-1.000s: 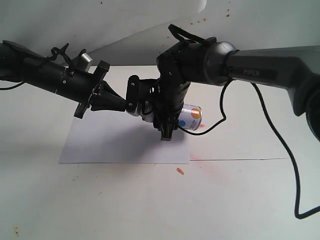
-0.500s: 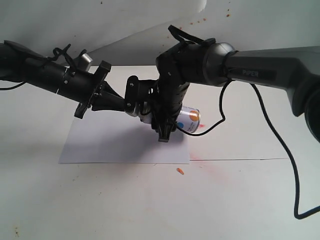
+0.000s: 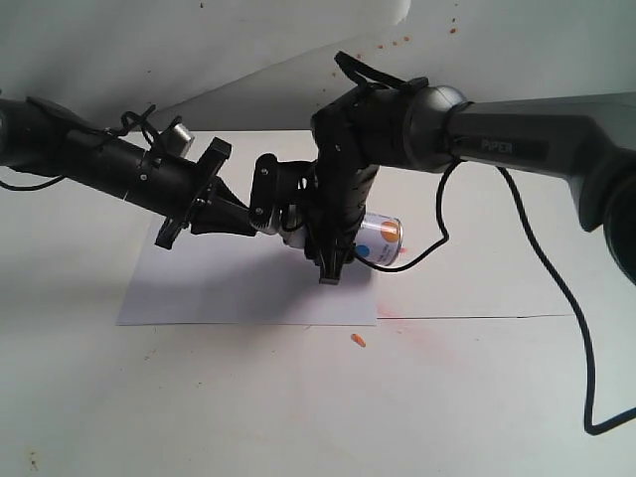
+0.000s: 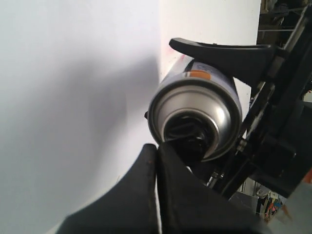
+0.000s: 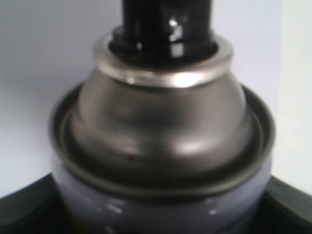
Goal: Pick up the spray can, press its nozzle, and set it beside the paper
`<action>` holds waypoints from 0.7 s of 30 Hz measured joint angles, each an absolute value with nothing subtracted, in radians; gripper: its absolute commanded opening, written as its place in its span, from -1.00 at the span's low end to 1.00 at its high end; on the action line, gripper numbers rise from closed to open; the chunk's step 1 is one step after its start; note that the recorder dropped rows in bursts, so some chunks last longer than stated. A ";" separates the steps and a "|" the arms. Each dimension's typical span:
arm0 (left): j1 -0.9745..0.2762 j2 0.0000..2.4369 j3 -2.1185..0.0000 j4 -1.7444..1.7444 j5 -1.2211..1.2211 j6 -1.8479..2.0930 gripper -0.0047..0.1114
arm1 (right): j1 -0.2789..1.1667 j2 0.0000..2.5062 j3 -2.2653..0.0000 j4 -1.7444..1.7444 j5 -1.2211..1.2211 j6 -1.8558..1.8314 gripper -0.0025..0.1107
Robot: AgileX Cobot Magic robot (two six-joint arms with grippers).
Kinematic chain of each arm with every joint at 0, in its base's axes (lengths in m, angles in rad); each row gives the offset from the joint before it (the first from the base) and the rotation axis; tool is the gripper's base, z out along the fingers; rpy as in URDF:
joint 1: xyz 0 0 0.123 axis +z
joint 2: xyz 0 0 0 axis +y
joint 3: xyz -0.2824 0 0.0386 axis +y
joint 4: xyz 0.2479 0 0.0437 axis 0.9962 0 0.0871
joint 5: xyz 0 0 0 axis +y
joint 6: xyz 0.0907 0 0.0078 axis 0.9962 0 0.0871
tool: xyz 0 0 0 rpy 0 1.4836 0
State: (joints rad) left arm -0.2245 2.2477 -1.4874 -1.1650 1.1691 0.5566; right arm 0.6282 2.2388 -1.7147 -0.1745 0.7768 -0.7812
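Note:
My right gripper [image 3: 341, 250] is shut on the spray can [image 3: 381, 238] and holds it tipped sideways in the air over the right edge of the paper [image 3: 199, 288]. The can's dotted base points right. Its black nozzle [image 4: 191, 135] points left, at my left gripper [image 3: 260, 221]. That gripper [image 4: 157, 147] is shut, with its joined tips against the nozzle's rim. In the right wrist view the metal shoulder [image 5: 163, 126] and nozzle [image 5: 165, 24] fill the picture, and a dark finger [image 5: 22, 207] shows at each lower corner.
A small orange speck [image 3: 358, 340] lies on the table in front of the paper's right corner, beside a faint pink stain [image 3: 397, 316]. The right arm's black cable [image 3: 586, 378] hangs down at the right. A white backdrop sheet [image 3: 298, 40] rises behind.
The left arm has shifted a little to the right and downward, bringing its shut tips closer onto the nozzle. The right gripper and can have barely moved.

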 measured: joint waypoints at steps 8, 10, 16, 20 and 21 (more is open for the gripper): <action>-0.236 2.249 -1.487 -1.178 1.165 0.557 -0.92 | 0.626 2.239 -1.715 -0.184 0.786 -0.781 -0.96; -0.243 2.249 -1.487 -1.185 1.165 0.557 -0.92 | 0.623 2.239 -1.715 -0.190 0.790 -0.781 -0.96; -0.243 2.249 -1.487 -1.192 1.165 0.557 -0.92 | 0.621 2.239 -1.715 -0.190 0.790 -0.781 -0.96; -0.245 2.249 -1.487 -1.193 1.165 0.557 -0.92 | 0.619 2.239 -1.715 -0.190 0.790 -0.781 -0.96; -0.245 2.249 -1.487 -1.193 1.165 0.557 -0.92 | 0.619 2.239 -1.715 -0.190 0.790 -0.781 -0.96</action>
